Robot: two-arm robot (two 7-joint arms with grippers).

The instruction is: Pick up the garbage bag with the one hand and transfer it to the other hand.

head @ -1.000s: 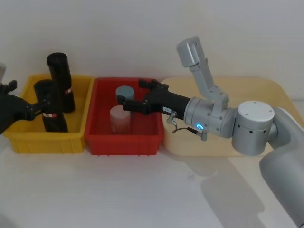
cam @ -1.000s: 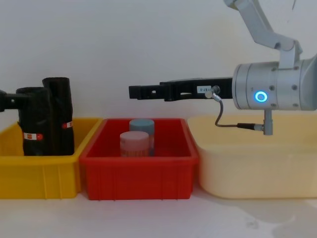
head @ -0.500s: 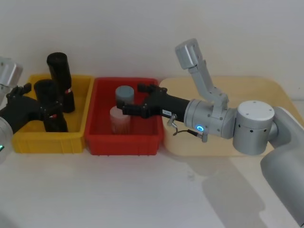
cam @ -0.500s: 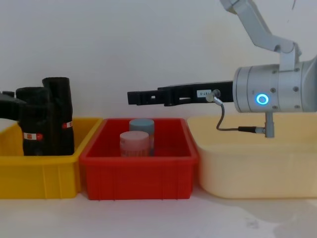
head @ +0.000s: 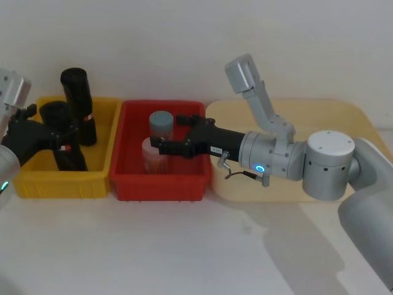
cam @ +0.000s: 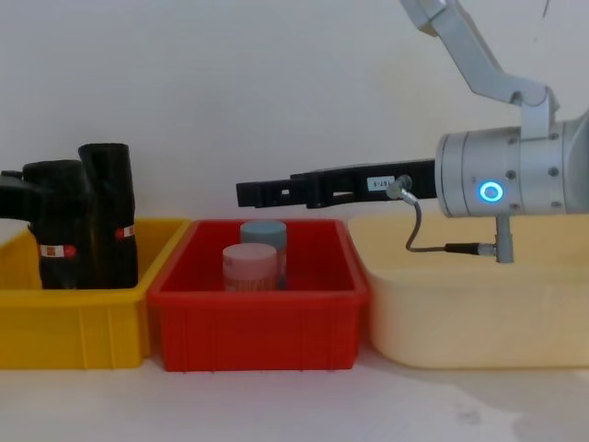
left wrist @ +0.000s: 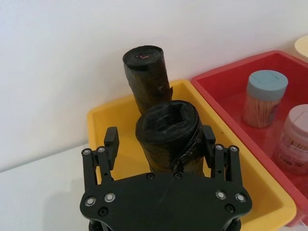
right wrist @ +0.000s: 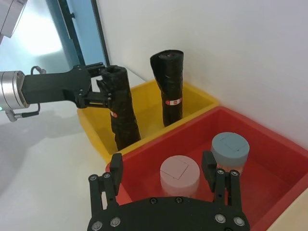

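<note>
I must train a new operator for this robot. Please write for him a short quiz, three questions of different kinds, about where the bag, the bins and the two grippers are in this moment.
1. Multiple choice: the bag, with the left gripper around it, is inside which bin? A red, B yellow, C cream.
2. True or false: the fingers of the right gripper are shut.
3. Fill in: the right gripper hovers above the ___ bin.

Key: 1 B, the yellow bin; 2 false, they are open; 3 red, the red bin.
</note>
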